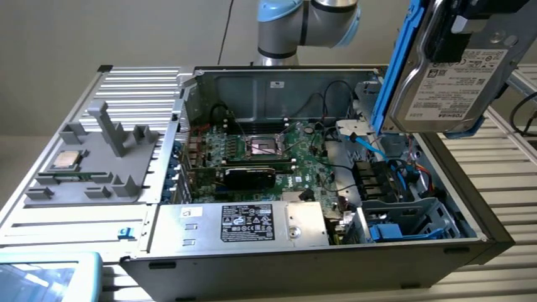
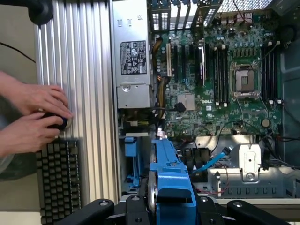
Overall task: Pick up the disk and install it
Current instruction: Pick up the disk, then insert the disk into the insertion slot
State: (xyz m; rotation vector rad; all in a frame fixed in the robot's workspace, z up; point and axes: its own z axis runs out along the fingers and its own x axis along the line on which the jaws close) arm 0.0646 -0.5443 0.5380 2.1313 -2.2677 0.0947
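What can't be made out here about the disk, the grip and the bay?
- The disk: top cut off by the exterior view's upper edge; label print too small; seen edge-on in the wrist view.
- The gripper: contact surfaces hidden behind the disk's blue frame, wrist view.
- The drive cage: slot interior hidden by its own walls, exterior view.
- A person's hands: cover a dark object, wrist view.

Robotics lab bench set up for computer assembly.
An opened desktop tower with a bare motherboard lies on a grooved aluminium table under an industrial robot arm; a person's hands rest by a keyboard.
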